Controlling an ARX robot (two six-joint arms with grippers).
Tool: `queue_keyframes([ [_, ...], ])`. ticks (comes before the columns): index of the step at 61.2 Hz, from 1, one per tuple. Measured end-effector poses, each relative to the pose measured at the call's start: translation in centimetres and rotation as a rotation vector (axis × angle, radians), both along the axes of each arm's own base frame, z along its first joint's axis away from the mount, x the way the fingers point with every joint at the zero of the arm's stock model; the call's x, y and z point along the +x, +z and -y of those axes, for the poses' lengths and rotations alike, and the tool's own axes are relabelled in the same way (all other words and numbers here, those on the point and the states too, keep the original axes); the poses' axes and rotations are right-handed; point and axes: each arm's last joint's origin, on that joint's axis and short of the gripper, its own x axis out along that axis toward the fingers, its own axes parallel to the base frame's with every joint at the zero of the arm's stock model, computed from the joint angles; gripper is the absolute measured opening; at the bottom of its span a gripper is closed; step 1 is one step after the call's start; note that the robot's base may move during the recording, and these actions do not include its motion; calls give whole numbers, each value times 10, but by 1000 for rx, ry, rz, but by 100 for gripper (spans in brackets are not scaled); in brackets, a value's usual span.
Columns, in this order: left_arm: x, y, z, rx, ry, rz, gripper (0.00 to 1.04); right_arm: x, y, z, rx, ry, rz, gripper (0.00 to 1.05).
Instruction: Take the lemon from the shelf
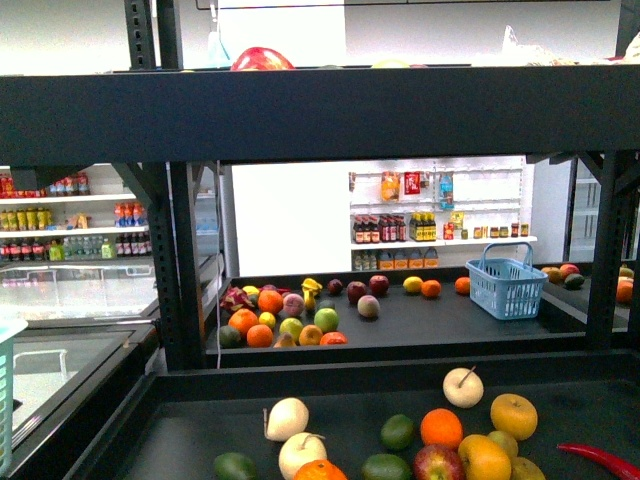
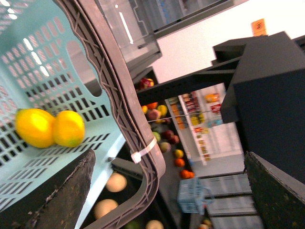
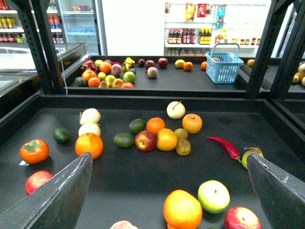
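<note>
The black shelf (image 1: 330,112) has wide tiers strewn with fruit. Two bright-yellow oval lemons (image 2: 35,126) (image 2: 69,128) lie side by side in a teal slotted basket (image 2: 43,62), seen in the left wrist view. My left gripper (image 2: 167,191) is open and empty, beside the basket's grey rim (image 2: 125,102). My right gripper (image 3: 171,191) is open and empty above the near tier (image 3: 143,186). On that tier a yellow-orange oval fruit (image 3: 167,140) sits among an apple and oranges; it also shows in the front view (image 1: 484,458). Neither gripper shows in the front view.
A golden apple-like fruit (image 3: 192,123), oranges (image 3: 89,145), a red chilli (image 3: 225,145), green fruits and white pears lie on the near tier. A blue basket (image 1: 506,282) and more fruit sit on the far tier. Black uprights (image 1: 185,265) flank the tiers. White bottle shelves (image 1: 440,215) stand behind.
</note>
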Motion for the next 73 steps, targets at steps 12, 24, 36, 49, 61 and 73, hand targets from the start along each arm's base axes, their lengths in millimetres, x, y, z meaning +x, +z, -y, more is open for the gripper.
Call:
queue_keyframes([
  [12, -49, 40, 73, 492, -116, 21, 90, 0, 0, 0, 0, 0, 0, 97],
  [24, -116, -14, 146, 879, -245, 93, 51, 0, 0, 0, 0, 0, 0, 97],
  [36, -129, -61, 147, 923, -245, 63, 13, 0, 0, 0, 0, 1, 0, 97],
  [49, -138, -88, 147, 931, -247, 63, 3, 0, 0, 0, 0, 0, 0, 97],
  [61, -145, -106, 147, 934, -243, 70, 3, 0, 0, 0, 0, 0, 0, 97],
  [73, -149, -117, 147, 934, -242, 72, 3, 0, 0, 0, 0, 0, 0, 97],
])
